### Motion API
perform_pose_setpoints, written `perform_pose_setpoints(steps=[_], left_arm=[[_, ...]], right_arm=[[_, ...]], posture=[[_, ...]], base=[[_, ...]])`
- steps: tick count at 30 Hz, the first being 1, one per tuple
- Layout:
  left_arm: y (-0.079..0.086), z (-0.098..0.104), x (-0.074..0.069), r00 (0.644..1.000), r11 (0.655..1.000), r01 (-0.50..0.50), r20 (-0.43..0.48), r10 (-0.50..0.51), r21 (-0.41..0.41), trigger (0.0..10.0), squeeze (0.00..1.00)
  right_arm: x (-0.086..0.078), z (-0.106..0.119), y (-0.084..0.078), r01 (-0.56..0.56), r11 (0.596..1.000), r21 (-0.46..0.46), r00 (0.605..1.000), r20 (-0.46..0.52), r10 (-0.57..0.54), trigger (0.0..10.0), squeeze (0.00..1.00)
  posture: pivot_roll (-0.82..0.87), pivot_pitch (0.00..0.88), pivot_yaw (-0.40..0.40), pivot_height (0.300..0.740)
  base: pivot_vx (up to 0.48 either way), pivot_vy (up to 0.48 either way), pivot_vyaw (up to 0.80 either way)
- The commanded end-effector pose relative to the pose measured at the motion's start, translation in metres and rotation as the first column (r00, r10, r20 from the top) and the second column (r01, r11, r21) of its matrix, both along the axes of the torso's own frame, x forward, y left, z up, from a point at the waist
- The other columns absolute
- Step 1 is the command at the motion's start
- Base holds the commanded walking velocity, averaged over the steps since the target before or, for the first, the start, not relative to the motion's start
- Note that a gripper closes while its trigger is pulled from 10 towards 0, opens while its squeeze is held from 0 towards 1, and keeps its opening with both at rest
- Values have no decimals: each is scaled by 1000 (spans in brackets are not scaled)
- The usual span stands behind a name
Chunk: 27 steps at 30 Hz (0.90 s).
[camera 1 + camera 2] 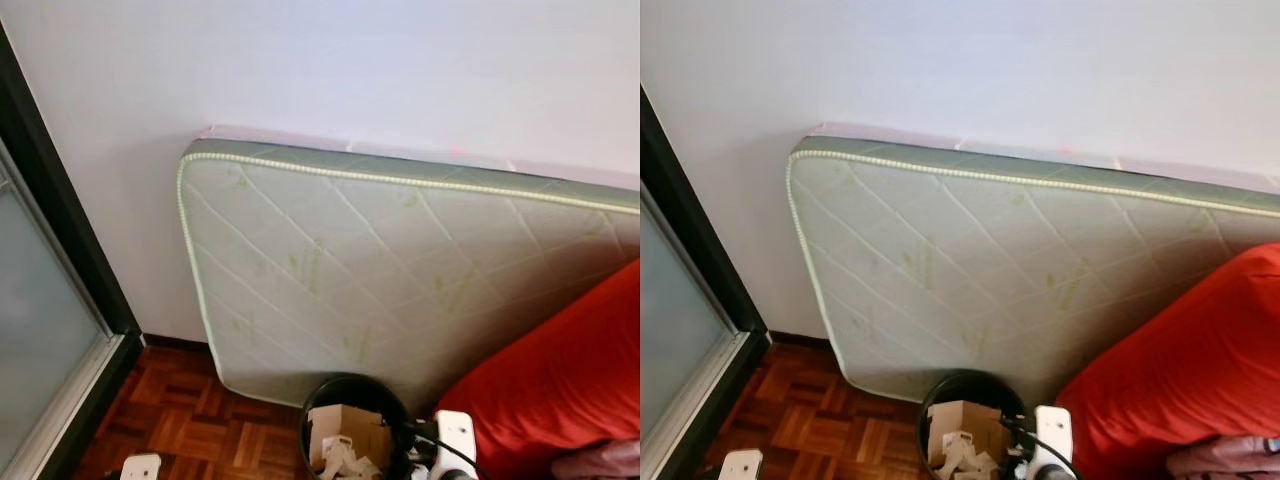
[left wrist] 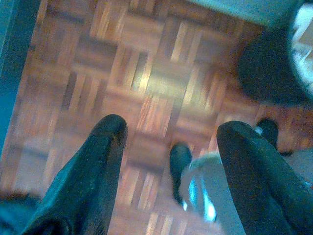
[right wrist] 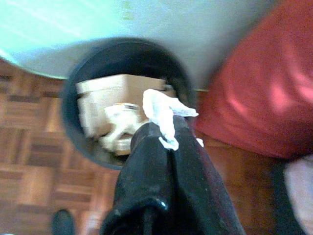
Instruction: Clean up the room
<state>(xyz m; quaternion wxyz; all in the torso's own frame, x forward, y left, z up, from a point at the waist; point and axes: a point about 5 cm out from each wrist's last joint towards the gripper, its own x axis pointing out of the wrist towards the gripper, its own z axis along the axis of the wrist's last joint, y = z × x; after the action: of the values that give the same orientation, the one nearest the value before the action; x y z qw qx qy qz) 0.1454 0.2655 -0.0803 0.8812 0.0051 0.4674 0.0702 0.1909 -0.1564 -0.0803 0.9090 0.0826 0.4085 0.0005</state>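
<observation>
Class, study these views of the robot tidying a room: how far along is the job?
Done, by the look of it: the black bin already holds a cardboard box and crumpled paper. In hand: the right gripper is shut on a white tissue just above the bin. Left: releasing it into the bin. The left gripper hangs open over the parquet floor.

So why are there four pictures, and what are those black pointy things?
They come from a walking robot tidying a room. Two pictures are its eyes, looking down at a mattress leaning on the wall, something red, and a black bin with cardboard inside, on a wooden floor. The other two come from cameras on its wrists. The black pointy things are fingers: each arm ends in an end effector with two. The left end effector is open over the floor, holding nothing. The right end effector is shut on a crumpled white tissue, near the bin, probably to drop it in.
</observation>
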Motion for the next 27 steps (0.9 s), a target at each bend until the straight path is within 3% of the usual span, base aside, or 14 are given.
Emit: perform_pose_setpoints(steps=[1,20,27], left_arm=[[-2,0,3,1000,1000,17,1,-17,4,10000,0],[-2,1,3,1000,1000,28,2,-28,4,10000,0],[-2,1,4,999,999,32,7,-32,5,10000,0]], right_arm=[[-1,0,-7,6,1000,-12,1000,-6,-6,10000,0],[1,1,-4,-43,999,24,999,11,43,10000,0],[5,5,-2,-83,996,34,995,59,81,10000,0]], posture=[[41,0,-41,740],[35,0,-37,740],[27,0,-32,740]], base=[[0,0,0],[334,0,0],[0,0,0]])
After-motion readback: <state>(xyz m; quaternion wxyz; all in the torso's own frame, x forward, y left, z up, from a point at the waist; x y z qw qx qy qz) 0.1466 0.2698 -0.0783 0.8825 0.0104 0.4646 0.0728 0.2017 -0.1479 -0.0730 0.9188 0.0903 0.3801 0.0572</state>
